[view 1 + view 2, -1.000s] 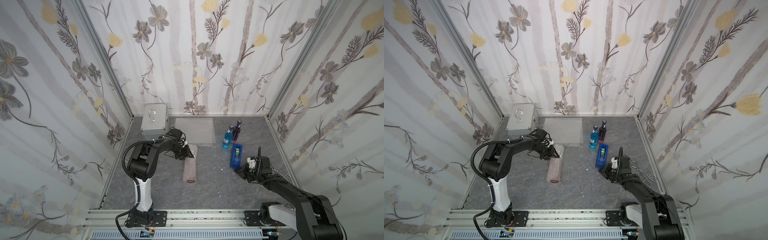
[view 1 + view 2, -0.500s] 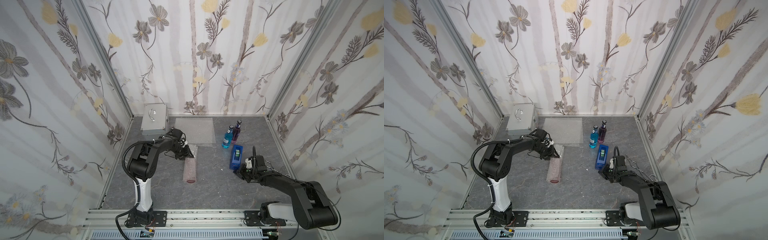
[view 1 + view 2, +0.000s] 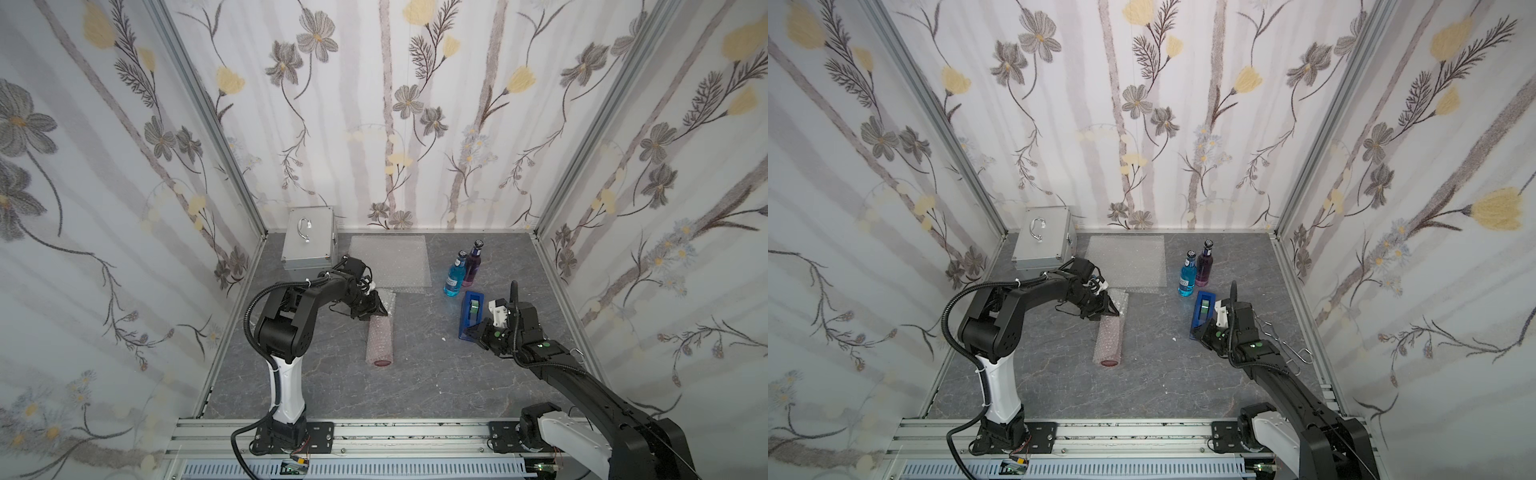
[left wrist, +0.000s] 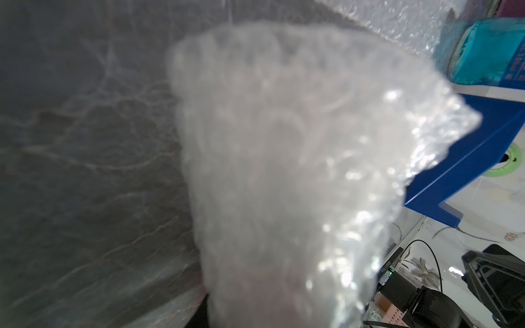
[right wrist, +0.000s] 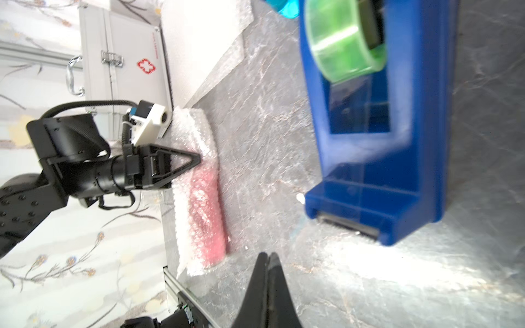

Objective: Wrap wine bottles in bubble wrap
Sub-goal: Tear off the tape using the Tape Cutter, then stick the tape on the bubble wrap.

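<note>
A red wine bottle rolled in bubble wrap (image 3: 379, 340) (image 3: 1111, 338) lies on the grey table, its base toward the front. My left gripper (image 3: 376, 309) (image 5: 197, 160) is shut on the roll's far, neck end, and blurred wrap (image 4: 284, 170) fills the left wrist view. The blue bottle (image 3: 454, 280) and the purple bottle (image 3: 473, 266) stand upright at the back right. Flat bubble wrap sheets (image 3: 390, 259) lie at the back. My right gripper (image 3: 469, 330) (image 5: 267, 257) is shut and empty, just off the tape dispenser's near end.
A blue tape dispenser (image 3: 471, 311) (image 5: 397, 142) with a green roll lies in front of the two standing bottles. A silver metal case (image 3: 308, 245) sits in the back left corner. Patterned walls close three sides, and a metal rail (image 3: 374, 432) runs along the front.
My right gripper has moved a little left and back, toward the tape dispenser's near end, staying shut. The left arm and the wrapped bottle have not moved.
</note>
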{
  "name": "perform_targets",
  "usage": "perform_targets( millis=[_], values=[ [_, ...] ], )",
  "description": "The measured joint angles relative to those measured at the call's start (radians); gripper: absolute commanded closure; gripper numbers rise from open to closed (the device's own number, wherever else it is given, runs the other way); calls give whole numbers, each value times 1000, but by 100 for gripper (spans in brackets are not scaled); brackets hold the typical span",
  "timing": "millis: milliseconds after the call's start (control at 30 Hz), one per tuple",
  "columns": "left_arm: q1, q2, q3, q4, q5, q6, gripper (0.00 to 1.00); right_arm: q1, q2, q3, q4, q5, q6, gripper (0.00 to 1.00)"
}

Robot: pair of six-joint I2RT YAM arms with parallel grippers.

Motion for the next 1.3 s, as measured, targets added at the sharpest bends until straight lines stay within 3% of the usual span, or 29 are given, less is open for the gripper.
perform_targets(
  millis=[267,567,867,1033,1300],
  values=[
    [-19,26,38,-29,20,29,73,135,90,248,-108,-79,-134,100],
    [-51,51,83,-80,27,83,72,339,460,629,-312,-155,-472,100],
    [-56,58,96,-113,35,134,73,402,686,821,-488,-122,-763,100],
    [-56,58,96,-134,39,166,73,436,774,910,-557,-132,-837,100],
    [-56,48,85,-150,36,190,73,451,785,996,-486,-303,-858,100]
  ],
)
